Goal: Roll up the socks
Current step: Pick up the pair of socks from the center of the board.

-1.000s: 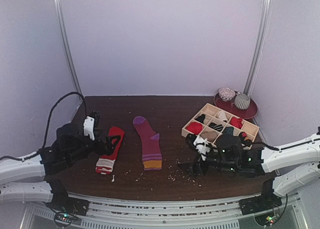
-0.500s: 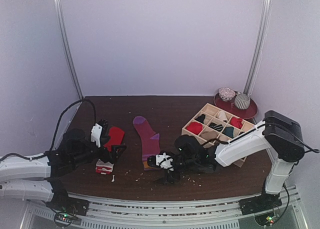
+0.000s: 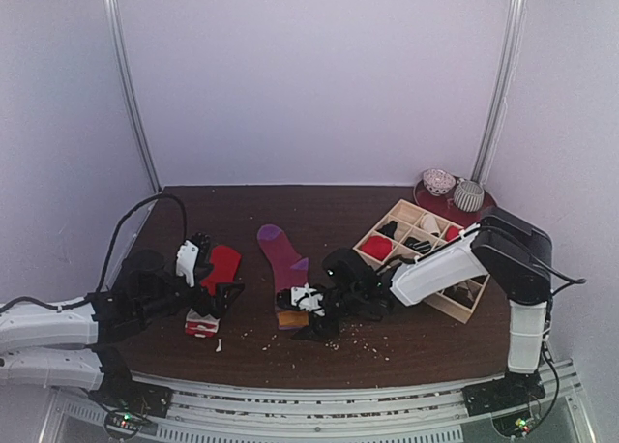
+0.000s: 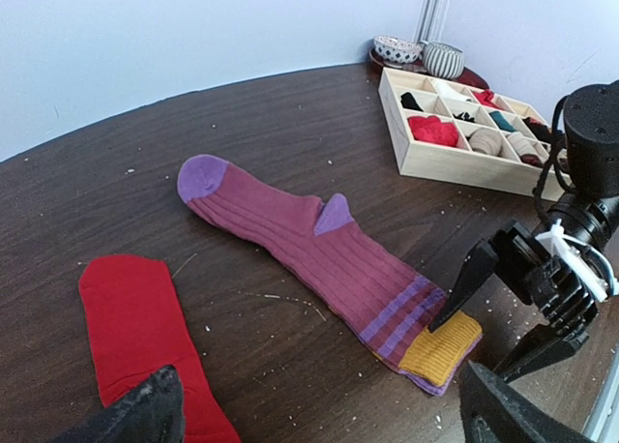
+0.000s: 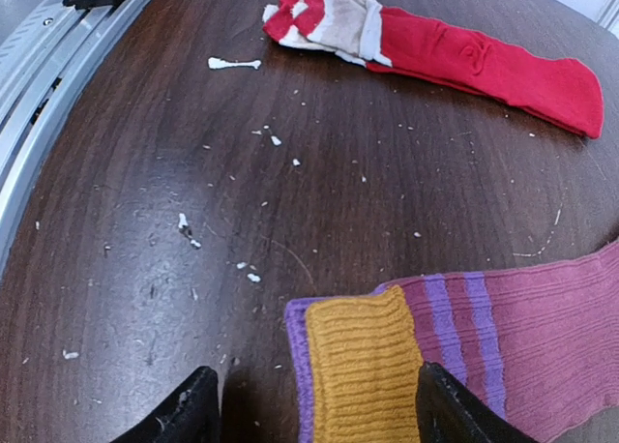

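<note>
Left of the wooden box we count 1 magenta sock + 1 red sock, 2 total. Behind the box: 1 dark red plate carrying 1 patterned bowl + 1 striped bowl. Rolled items inside the box: several, too small for us to count.

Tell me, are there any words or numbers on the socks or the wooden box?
None can be read in any view. The magenta sock with purple stripes and orange cuff and the red sock with white-grey striped cuff carry only stripes; the pale wooden compartment box shows no label.
</note>
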Controlling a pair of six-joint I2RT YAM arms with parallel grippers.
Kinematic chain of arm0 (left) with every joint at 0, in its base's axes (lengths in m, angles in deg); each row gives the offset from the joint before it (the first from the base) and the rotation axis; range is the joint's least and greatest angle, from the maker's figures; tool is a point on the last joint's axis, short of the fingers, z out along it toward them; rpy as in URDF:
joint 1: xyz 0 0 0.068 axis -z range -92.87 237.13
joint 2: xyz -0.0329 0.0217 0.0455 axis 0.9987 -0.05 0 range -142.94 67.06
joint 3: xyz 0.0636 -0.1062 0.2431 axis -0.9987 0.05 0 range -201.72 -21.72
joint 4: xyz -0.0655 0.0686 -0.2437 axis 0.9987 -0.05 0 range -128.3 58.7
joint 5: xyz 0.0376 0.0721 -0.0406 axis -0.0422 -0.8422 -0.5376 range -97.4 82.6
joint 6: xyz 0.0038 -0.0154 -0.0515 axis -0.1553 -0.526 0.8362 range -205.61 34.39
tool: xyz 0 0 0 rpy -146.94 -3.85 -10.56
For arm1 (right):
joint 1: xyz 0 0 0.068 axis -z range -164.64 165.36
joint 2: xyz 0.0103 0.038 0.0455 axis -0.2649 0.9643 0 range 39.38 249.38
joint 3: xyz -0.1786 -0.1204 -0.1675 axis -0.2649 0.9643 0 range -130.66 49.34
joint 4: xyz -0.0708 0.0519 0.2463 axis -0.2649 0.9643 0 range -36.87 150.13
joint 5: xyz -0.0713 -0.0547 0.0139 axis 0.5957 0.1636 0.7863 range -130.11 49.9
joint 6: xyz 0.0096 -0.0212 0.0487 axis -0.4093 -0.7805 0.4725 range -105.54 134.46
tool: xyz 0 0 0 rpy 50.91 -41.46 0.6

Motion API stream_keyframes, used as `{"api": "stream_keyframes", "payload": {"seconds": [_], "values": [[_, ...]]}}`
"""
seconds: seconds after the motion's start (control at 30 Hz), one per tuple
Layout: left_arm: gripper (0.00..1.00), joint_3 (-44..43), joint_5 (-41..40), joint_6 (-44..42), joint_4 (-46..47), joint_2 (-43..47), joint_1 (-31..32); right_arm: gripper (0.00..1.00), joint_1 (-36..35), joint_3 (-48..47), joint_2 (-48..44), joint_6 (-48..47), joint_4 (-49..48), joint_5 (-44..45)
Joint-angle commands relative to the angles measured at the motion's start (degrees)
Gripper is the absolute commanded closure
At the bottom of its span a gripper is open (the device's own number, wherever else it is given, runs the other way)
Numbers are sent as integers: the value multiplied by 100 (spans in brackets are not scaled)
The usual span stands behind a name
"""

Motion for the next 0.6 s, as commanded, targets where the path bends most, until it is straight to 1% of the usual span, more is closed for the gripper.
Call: {"api": "stream_keyframes", "payload": {"seconds": [0.0,0.07,0.1,0.13,0.23,0.33,0.4,0.43,0.5,0.57], "values": [[2,9,130,-147,164,24,-5,33,-2,-141,245,42,203,99],[2,33,216,-163,193,41,-6,39,1,-150,337,135,224,159],[2,46,254,-163,217,49,-6,47,5,-178,375,196,277,199],[2,61,278,-162,236,46,-2,53,12,-189,398,259,338,221],[2,103,356,-138,296,30,-1,65,13,-142,383,558,485,357],[8,180,570,-174,447,-19,-6,77,23,-180,371,1172,687,328],[12,225,699,-190,524,-72,7,90,85,-322,413,1676,961,-7],[15,262,780,-188,596,-100,8,94,126,-343,442,1985,989,-218],[17,433,1027,-192,861,-115,56,98,228,-454,549,2686,1129,-564],[18,663,1176,-247,1238,-99,200,100,286,-586,657,3145,1376,-988]]}}
